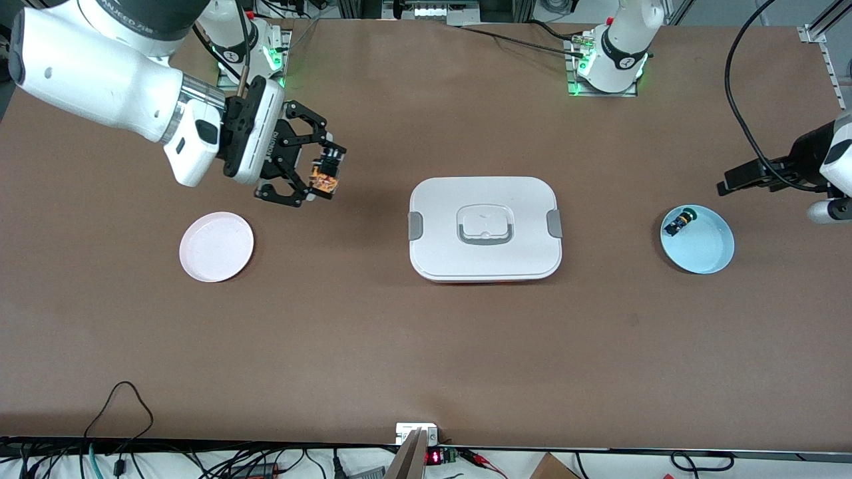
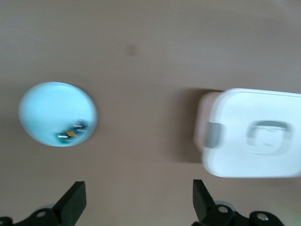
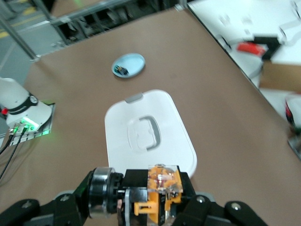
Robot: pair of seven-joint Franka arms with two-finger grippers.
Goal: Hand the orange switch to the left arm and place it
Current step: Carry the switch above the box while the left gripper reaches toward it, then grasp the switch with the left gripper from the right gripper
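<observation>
My right gripper (image 1: 319, 174) is shut on the orange switch (image 1: 325, 174) and holds it in the air over bare table, between the pink plate (image 1: 216, 247) and the white box (image 1: 484, 228). In the right wrist view the switch (image 3: 157, 195) fills the jaws, with the box (image 3: 146, 136) ahead of it. My left gripper (image 2: 138, 202) is open and empty, up over the table near the blue plate (image 1: 705, 249). The left wrist view shows that plate (image 2: 51, 110) and the box (image 2: 256, 139).
A small black switch with a green cap (image 1: 679, 221) lies in the blue plate, at the left arm's end of the table. The pink plate holds nothing. Cables and small gear run along the table edge nearest the camera.
</observation>
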